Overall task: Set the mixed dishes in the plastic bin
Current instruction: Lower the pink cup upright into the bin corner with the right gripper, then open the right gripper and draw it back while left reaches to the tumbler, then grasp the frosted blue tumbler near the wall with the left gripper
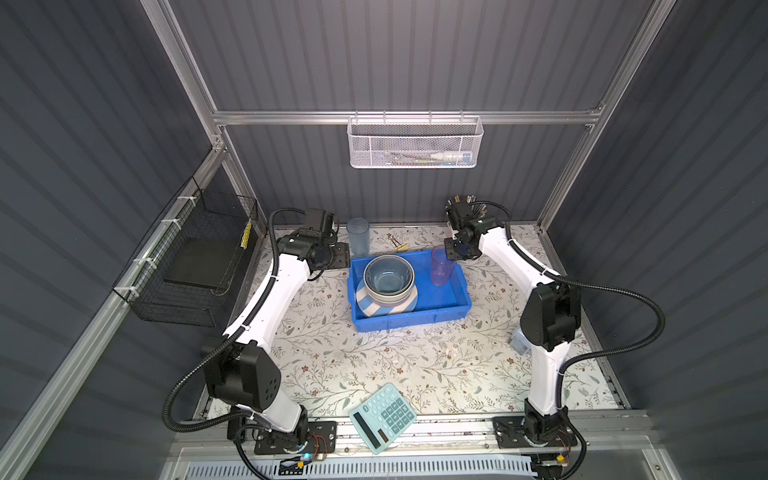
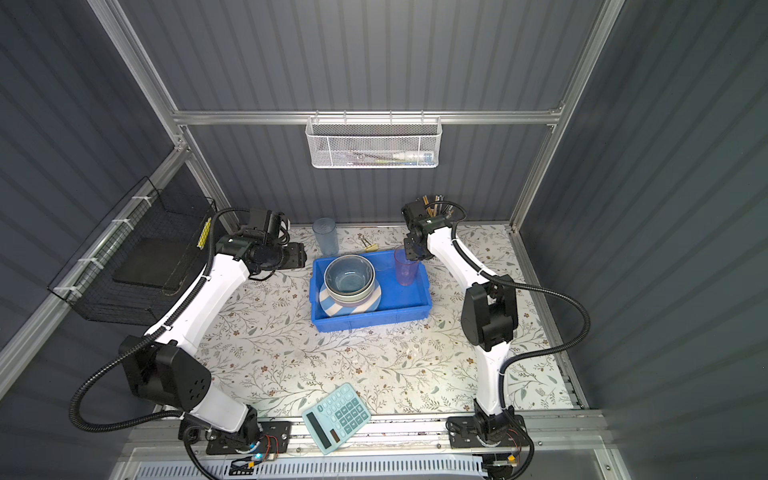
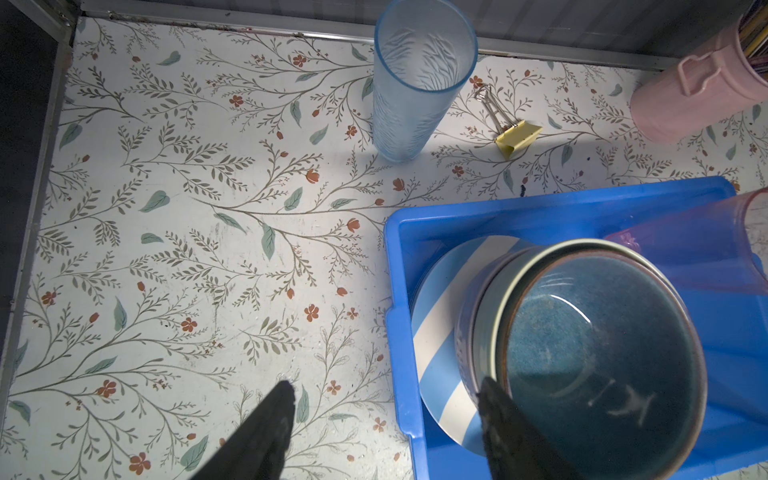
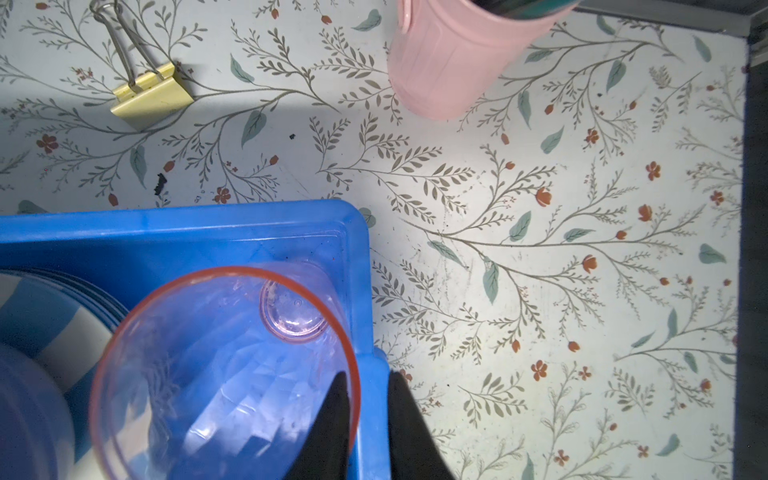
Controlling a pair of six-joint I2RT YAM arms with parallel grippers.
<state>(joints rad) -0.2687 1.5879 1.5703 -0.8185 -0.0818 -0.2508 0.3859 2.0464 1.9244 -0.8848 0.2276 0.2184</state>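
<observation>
I worked over a counter [image 1: 374, 365] papered with a leaf-and-flower print, inside a booth of dark ribbed walls. Nearest the front edge lay a mint-green calculator [image 1: 383, 417], skewed and well apart from the rest. Further in, about mid-counter, sat the bright-blue plastic bin [image 1: 415, 318]. In its left half lay a blue-white striped plate [image 1: 368, 306] carrying nested bowls, a dark-blue bowl [image 1: 388, 277] inside a pale-green bowl [image 1: 395, 296]. By the bin's far right corner stood the pink tumbler [image 1: 440, 270], mouth up. My right pincer [image 4: 368, 380] straddled its rim, one finger inside the mouth and the other outside. The two were narrowly parted, with a gap showing between the outer finger and the rim, so it pinched nothing. My left pincer [image 3: 386, 384] hung just beside the bin's far left corner, spread wide and empty. Beyond the bin, the blue tumbler [image 1: 358, 237] stood upright on the counter near the back wall. A yellow binder clip [image 1: 398, 248] lay just to its right, and a pink cup of pencils [image 4: 457, 54] stood near my right wrist. A black wire basket [image 1: 191, 257] hung on the left wall. Farthest, a white mesh basket [image 1: 414, 143] hung from the rear rail.
</observation>
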